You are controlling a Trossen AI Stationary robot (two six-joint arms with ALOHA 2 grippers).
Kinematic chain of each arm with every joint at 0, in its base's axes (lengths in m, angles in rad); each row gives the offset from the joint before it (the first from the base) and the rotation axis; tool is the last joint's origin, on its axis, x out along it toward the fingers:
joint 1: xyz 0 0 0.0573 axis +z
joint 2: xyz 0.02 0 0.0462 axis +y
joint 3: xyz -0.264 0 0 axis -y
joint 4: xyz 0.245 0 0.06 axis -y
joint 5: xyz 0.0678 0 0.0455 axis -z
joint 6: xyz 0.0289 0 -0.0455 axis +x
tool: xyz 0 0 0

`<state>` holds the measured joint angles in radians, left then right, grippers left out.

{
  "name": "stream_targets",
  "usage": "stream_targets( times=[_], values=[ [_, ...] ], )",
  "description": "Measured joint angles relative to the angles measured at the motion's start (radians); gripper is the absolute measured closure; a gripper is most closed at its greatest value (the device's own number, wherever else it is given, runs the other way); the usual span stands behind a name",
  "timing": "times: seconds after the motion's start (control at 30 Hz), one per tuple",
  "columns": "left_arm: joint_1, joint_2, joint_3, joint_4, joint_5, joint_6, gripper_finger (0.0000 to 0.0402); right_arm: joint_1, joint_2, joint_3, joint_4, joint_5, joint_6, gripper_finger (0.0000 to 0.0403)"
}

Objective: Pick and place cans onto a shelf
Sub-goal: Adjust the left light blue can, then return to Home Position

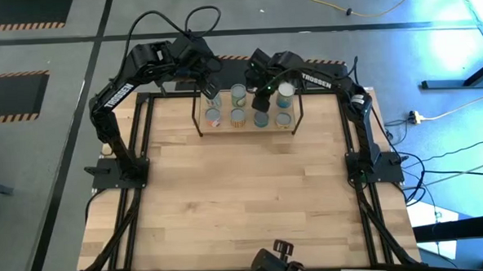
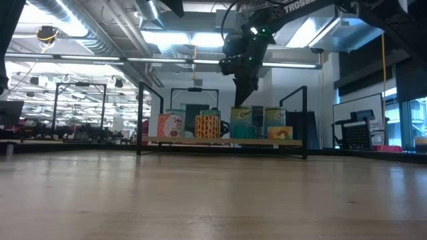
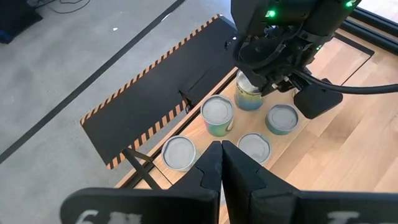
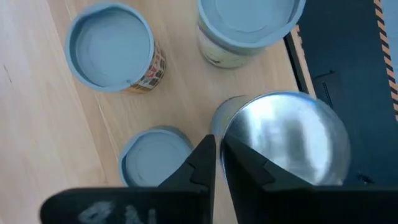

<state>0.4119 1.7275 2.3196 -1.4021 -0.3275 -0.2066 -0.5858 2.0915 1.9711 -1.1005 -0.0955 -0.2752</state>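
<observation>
The shelf [image 1: 248,125] is located at the far edge of the wooden surface [image 1: 244,201], and the cans [image 1: 238,117] are arranged on its board in two rows.

The left hand [image 1: 208,89] is held above the shelf's left end, over the leftmost cans. Its fingers [image 3: 239,171] are pressed together with nothing between them.

The right hand [image 1: 262,99] is positioned over the right half of the shelf, above the cans there. In the right wrist view, its fingertips [image 4: 208,152] are seen just beside a shiny silver can [image 4: 280,140]. No can is seen between them; whether they are released or clenched cannot be told.
</observation>
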Motion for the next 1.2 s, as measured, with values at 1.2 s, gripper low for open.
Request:
stream_targets(
  times=[1.2],
  values=[
    [-0.036, -0.145, 0.000, -0.020, 0.110, 0.112, 0.0401, -0.005, -0.315, 0.374, -0.402, 0.181, -0.012, 0.0365]
  ],
)
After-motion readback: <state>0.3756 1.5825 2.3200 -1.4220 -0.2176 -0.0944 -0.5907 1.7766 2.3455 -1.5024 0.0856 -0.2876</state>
